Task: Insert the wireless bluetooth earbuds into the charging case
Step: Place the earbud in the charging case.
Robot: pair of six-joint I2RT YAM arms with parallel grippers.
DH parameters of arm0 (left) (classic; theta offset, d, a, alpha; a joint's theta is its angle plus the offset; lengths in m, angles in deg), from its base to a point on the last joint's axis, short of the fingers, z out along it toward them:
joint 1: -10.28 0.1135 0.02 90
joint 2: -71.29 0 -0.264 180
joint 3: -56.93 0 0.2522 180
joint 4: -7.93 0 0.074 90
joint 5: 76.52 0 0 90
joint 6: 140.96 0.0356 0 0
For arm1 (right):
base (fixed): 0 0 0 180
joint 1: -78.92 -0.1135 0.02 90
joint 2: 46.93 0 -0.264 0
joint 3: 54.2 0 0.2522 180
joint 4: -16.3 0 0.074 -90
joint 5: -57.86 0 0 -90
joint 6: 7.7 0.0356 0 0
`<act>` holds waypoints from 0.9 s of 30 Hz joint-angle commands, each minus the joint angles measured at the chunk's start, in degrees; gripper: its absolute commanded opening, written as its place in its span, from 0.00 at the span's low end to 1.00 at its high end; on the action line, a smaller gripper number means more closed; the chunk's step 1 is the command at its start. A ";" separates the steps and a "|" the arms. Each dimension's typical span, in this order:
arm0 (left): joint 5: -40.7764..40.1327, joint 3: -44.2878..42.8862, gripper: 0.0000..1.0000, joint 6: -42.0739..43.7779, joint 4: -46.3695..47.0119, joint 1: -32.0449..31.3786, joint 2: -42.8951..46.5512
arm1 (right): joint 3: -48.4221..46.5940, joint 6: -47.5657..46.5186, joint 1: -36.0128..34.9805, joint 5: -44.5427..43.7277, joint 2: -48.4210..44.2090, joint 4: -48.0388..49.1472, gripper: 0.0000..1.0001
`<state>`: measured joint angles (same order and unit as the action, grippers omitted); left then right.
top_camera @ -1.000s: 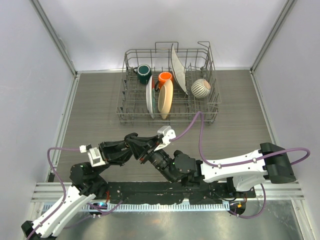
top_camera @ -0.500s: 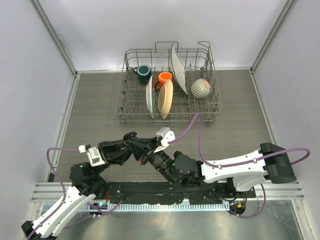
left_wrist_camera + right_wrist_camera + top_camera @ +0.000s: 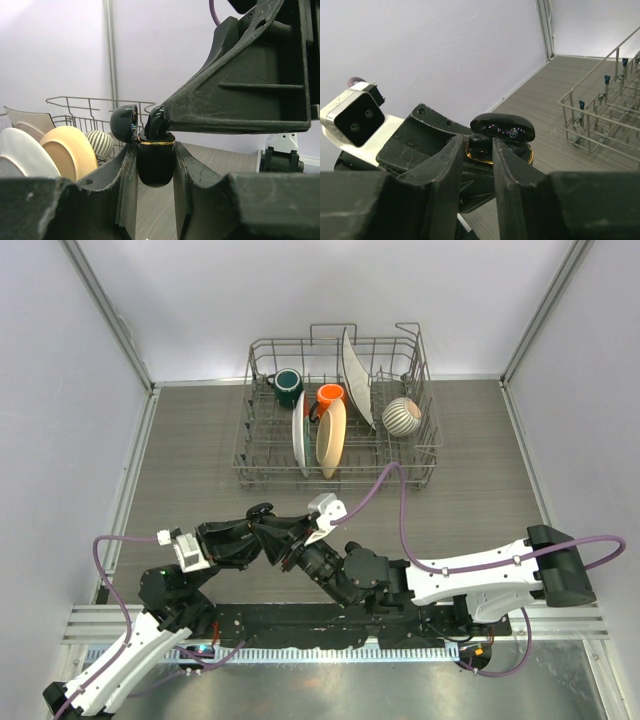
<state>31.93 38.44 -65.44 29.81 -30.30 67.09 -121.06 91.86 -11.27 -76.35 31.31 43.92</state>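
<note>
The charging case (image 3: 155,162) is glossy black with a gold rim. It stands upright in my left gripper (image 3: 155,154), which is shut on its sides. Its lid (image 3: 124,122) hangs open to the left. In the right wrist view, a small black earbud (image 3: 481,142) sits at the case's gold rim (image 3: 522,156), under the open lid (image 3: 502,127). My right gripper (image 3: 478,143) has a finger close on each side of it. From above, the left gripper (image 3: 280,537) and right gripper (image 3: 298,553) meet tip to tip near the table's front. Other earbuds are out of view.
A wire dish rack (image 3: 425,455) stands at the back centre of the table, holding plates (image 3: 331,437), a green mug (image 3: 288,386), an orange cup (image 3: 331,395) and a striped bowl (image 3: 402,416). Purple cables loop from both wrists. Grey walls close in both sides.
The right forearm has crept slightly right, and its wrist has turned a little as the gripper opens. The left arm and the case have stayed still.
</note>
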 commanded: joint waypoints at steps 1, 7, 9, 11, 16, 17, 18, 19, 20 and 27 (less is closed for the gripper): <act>0.00 -2.21 0.00 0.33 6.29 -0.03 1.13 | -1.92 0.63 0.10 -1.76 -1.86 -4.65 0.41; 0.09 -2.30 0.00 0.15 6.11 -0.03 1.22 | -2.27 1.86 0.10 -0.88 -2.65 -3.95 0.54; 0.26 -2.30 0.00 0.15 5.85 -0.03 1.22 | -2.18 1.78 0.10 -0.44 -3.35 -3.24 0.55; 0.17 -2.30 0.00 0.07 5.50 -0.03 1.39 | -1.92 1.95 0.10 0.17 -4.31 -2.19 0.56; 0.26 -2.12 0.00 0.07 5.14 -0.03 1.48 | 0.10 2.04 0.10 1.05 -7.65 0.53 0.59; 0.26 -2.12 0.00 0.07 5.14 -0.03 1.31 | 0.71 1.69 0.02 1.57 -8.79 1.49 0.59; 0.26 -2.12 0.00 0.15 5.14 -0.03 1.31 | 1.07 1.34 0.02 2.10 -9.24 2.03 0.59; 0.35 -2.12 0.00 -0.02 5.23 0.06 1.22 | 1.16 0.99 0.02 2.37 -9.68 2.47 0.59; 0.44 -2.12 0.00 0.07 5.23 -0.03 1.13 | 1.25 0.98 0.02 2.37 -10.03 2.30 0.60; 0.53 -2.39 0.00 -0.02 5.23 -0.03 0.87 | 1.60 1.68 0.02 -0.08 -12.23 0.37 0.60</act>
<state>32.11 38.42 -65.51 31.93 -30.26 67.94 -119.31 93.78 -11.23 -73.94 20.82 43.42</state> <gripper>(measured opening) 0.315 0.599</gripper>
